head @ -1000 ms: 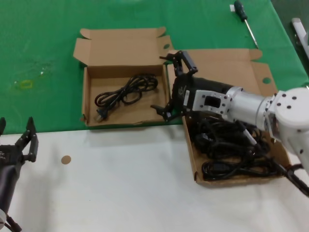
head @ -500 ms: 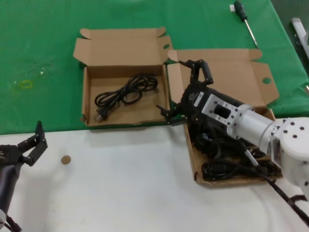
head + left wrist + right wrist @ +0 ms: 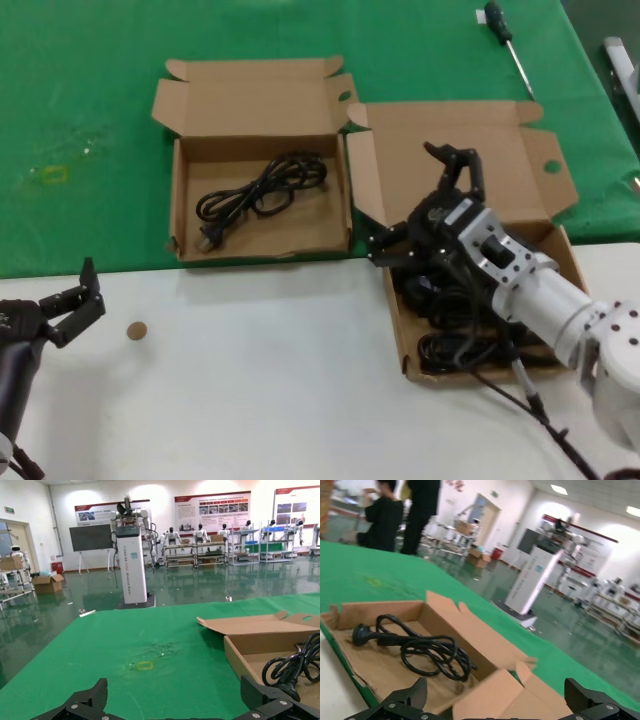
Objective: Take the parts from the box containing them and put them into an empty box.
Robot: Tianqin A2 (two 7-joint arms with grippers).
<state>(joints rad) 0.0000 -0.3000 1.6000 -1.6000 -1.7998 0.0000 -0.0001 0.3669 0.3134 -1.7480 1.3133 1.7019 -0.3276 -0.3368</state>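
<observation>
The short-lidded box (image 3: pixel 178 205) holds one black power cord (image 3: pixel 262 188); both also show in the right wrist view, box (image 3: pixel 367 667) and cord (image 3: pixel 420 647), and in the left wrist view, box (image 3: pixel 240 657) and cord (image 3: pixel 292 667). The tall-lidded box (image 3: pixel 505 140) to its right holds a pile of several black cords (image 3: pixel 455 330). My right gripper (image 3: pixel 412 198) is open and empty, hovering over the far left part of the tall-lidded box, above the pile; in its wrist view (image 3: pixel 497 705) a cardboard flap (image 3: pixel 500 695) lies between the jaws. My left gripper (image 3: pixel 85 290) (image 3: pixel 175 700) is open and empty at the lower left.
A green cloth (image 3: pixel 90 100) covers the far table; the near part is white (image 3: pixel 250 400). A screwdriver (image 3: pixel 505 35) lies at the far right. A small brown disc (image 3: pixel 137 330) sits on the white surface near my left gripper. A yellow mark (image 3: pixel 50 174) is on the cloth.
My right gripper, open and empty, has moved right and toward me, from the short-lidded box's edge to over the tall-lidded box. My left gripper has shifted slightly.
</observation>
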